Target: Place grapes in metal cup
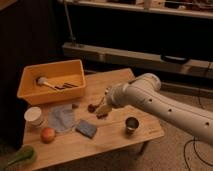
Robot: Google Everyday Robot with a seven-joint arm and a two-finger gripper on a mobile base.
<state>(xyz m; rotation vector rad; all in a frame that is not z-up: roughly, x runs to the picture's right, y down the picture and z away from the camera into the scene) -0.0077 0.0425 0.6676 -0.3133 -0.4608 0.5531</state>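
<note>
The grapes [91,107] are a small dark reddish cluster lying on the wooden table [115,142] near its middle. My gripper [102,109] is well above the table, just to the right of the grapes. The white arm [160,102] comes in from the right. The metal cup [132,124] stands upright on the table near the front right, to the right of and nearer than the gripper, apart from it.
A yellow bin [30,92] with utensils sits at the back left. A white paper cup [34,116], an orange-red fruit [48,134], a grey cloth [62,118] and a blue sponge [86,128] lie left of the grapes. A green object [20,155] is at the front left corner.
</note>
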